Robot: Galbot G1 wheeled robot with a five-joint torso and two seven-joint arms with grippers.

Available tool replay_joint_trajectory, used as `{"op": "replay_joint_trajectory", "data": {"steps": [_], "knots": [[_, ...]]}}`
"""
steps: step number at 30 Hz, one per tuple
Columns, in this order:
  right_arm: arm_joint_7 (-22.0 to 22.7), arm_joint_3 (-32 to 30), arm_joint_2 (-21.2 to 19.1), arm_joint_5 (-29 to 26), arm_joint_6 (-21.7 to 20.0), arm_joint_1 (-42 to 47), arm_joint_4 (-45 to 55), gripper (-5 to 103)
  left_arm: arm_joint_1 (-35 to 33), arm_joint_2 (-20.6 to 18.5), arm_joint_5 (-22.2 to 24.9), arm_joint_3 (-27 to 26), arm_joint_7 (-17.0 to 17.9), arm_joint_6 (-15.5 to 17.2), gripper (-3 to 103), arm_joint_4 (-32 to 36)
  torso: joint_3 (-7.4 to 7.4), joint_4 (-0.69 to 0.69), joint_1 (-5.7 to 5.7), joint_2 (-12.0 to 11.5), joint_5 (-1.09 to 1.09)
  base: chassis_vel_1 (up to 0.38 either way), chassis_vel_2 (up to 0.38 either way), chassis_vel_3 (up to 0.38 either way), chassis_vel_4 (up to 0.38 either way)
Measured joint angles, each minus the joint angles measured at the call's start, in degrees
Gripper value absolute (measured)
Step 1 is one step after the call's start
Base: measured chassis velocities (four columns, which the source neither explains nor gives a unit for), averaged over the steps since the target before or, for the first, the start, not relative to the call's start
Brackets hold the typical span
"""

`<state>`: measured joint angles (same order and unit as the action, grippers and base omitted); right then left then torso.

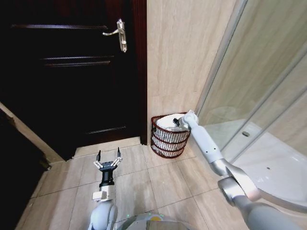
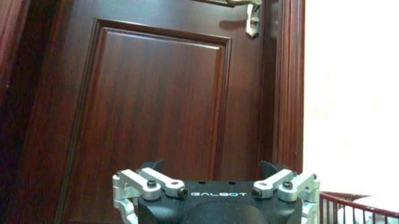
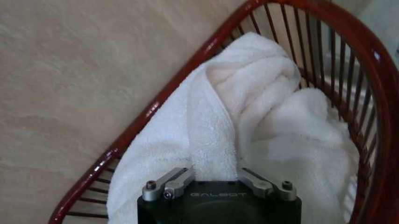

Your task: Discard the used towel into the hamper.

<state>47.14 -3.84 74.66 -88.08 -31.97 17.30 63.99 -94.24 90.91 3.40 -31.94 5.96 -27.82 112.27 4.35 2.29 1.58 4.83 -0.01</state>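
The white towel [image 3: 249, 116] lies bunched inside the hamper [image 1: 169, 143], filling most of its top and rising in soft folds above the rim on the wall side. The hamper stands on the tiled floor [image 1: 158, 184] in the corner, against the beige wall [image 1: 187, 52], between the dark wooden door [image 1: 67, 72] and the glass shower screen [image 1: 259, 76]. In the right wrist view its red-brown rim [image 3: 156, 109] curves around the towel, with thin slats showing along the far side.

The right gripper [image 1: 178, 122] is reached out over the hamper's opening, at the rim on the shower side, with the arm stretched forward from the lower right of the head view. In its wrist view the gripper body [image 3: 218, 203] sits right against a raised fold of the towel, which runs between the 2 finger linkages; the fingertips are hidden, but the jaws are pinching the cloth.

The left gripper [image 1: 108, 158] hangs low over the floor in front of the door, well apart from the hamper, pointing forward. Its jaws are spread wide with nothing between them. In its wrist view the door panel rises ahead, the metal door handle [image 2: 249, 16] is at the top, and a piece of the hamper's rim [image 2: 355, 200] shows at the corner.
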Motion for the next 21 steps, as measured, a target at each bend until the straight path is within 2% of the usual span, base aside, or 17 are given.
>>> {"op": "replay_joint_trajectory", "data": {"steps": [7,12,21], "knots": [[-1.2,-0.1,1.8,1.2,0.0,0.5,-2.4,7,1.3,0.1,-0.1,0.4,-0.3,0.6,100,-0.7,0.00,0.01,0.00,0.0,0.00,0.000,0.000,0.000,0.000],[-4.2,-0.3,3.4,4.0,0.2,0.2,-6.1,7,1.3,0.2,-0.1,0.4,-0.4,0.4,100,-0.9,0.00,0.01,0.00,0.0,0.00,0.000,0.000,0.000,0.000],[-5.3,-1.8,5.1,6.6,0.8,0.1,-9.7,7,1.3,0.1,0.3,0.2,-0.5,-0.2,100,-0.9,0.00,0.02,0.00,0.0,0.01,0.000,0.000,0.000,0.000]]}}
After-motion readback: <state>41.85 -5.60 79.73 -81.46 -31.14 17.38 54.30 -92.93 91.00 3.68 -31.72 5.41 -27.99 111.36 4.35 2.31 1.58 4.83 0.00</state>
